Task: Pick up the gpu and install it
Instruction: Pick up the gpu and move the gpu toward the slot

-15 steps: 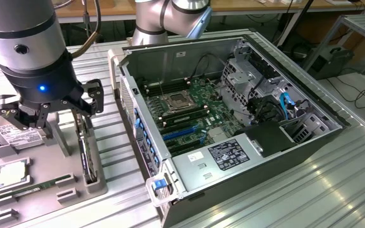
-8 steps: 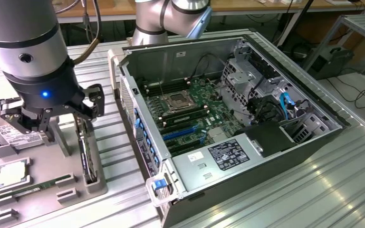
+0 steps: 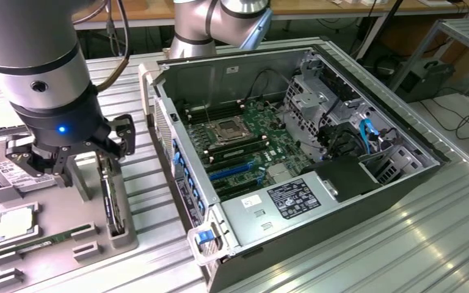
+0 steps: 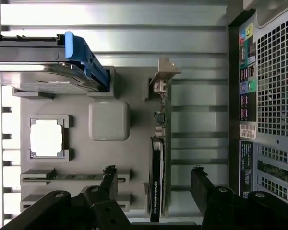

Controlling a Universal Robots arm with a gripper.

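The arm (image 3: 35, 67) comes down near-vertical at the exterior view's left, its wrist straight and the gripper (image 3: 92, 162) pointing down over a grey tray (image 3: 124, 238) on the ribbed metal table (image 3: 381, 244). The gripper is spread wide and holds nothing. In the wrist view its two black fingers (image 4: 109, 175) straddle the gpu (image 4: 156, 158), with a clear gap on each side, so neither touches the card.

The gpu stands on edge in a slot of the tray, its pale bracket at the end away from the fingers. It lies on the side of the tray nearest the open computer case (image 3: 300, 152), which sits just beside the tray with its motherboard exposed.

Also on the tray are a hard drive (image 3: 19, 174) beside the gripper, a cpu (image 3: 14, 220) in a square holder, and a green memory stick (image 3: 43, 239) standing on edge.
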